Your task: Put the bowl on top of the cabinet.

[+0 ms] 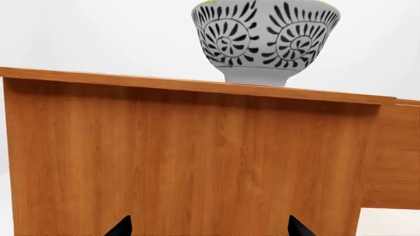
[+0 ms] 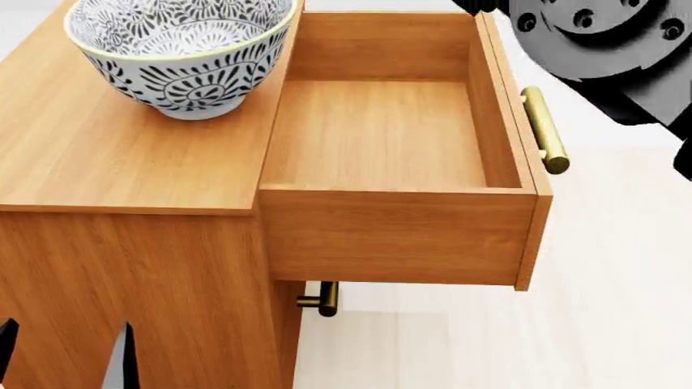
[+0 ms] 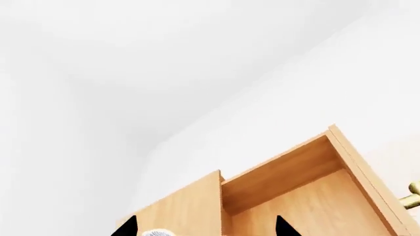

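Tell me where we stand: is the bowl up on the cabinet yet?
Done, it seems: the bowl stands upright on the cabinet top, beside the open, empty top drawer. Nothing is in hand: the left gripper hangs open, low by the cabinet's side. Left: perhaps closing the drawer.

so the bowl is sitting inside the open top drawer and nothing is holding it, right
Not quite. The bowl sits on the cabinet top beside the open drawer, which is empty, as the head view shows. Nothing is holding it.
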`<state>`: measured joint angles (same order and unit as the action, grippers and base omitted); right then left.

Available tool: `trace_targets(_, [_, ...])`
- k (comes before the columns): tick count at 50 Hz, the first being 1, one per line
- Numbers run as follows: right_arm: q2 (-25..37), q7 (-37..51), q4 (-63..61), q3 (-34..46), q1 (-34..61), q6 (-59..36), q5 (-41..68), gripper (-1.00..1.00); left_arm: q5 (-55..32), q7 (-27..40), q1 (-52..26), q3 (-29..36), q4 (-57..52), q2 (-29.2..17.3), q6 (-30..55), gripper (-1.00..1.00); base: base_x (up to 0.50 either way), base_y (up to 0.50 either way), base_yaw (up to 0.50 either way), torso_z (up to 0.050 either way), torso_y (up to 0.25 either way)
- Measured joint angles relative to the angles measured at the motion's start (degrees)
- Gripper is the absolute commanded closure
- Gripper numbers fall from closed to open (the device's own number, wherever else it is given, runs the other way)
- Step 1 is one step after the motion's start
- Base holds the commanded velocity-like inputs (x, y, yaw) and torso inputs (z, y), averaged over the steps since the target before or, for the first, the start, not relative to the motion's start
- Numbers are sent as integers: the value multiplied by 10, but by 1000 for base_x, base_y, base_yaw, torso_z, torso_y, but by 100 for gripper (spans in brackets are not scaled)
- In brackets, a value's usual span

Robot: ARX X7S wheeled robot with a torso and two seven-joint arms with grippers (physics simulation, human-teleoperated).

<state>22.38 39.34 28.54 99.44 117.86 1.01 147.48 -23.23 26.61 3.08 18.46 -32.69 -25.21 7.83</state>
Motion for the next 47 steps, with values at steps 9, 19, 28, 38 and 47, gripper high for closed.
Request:
trace_targets(9, [94,63,-210,49,-3,107,-143,-100,2,3,1,2,-4,-2,1,-100,0,0,0,0,0])
trace_targets(19, [165,168,-375,111,9,150,-303,-100,5,5,4,5,-8,-3,1,-100,0,0,0,0,0])
trace_targets(28, [209,280,-478,158,-4,170,-433,-100,5,8,6,5,-14,-6,1,-100,0,0,0,0,0])
trace_targets(38, [232,404,-552,203,-51,182,-575,-100,5,12,8,5,-20,-8,3,-100,0,0,0,0,0])
trace_targets(47, [253,477,-582,150,-192,147,-702,-100,7,12,8,7,-19,-9,1,-100,0,0,0,0,0])
